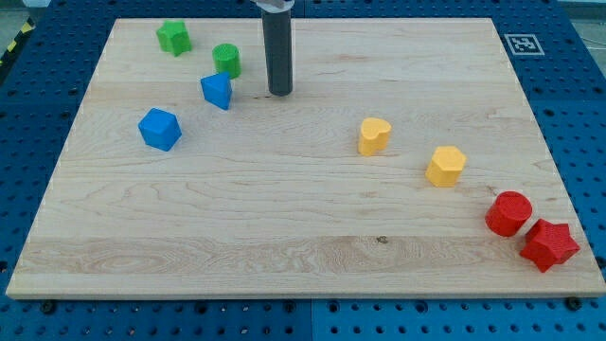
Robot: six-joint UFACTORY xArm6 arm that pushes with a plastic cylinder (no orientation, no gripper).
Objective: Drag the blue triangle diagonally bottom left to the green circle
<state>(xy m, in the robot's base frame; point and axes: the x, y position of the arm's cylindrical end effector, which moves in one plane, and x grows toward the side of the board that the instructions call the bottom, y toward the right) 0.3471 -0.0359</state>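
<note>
Your tip [279,93] rests on the wooden board [284,218], clear of every block. The blue triangle [217,91] lies just to its left in the view, already near the green circle [226,60], which sits up and slightly right of it. The triangle is 1 small, bright-blue wedge, upright on the board's upper left.
</note>
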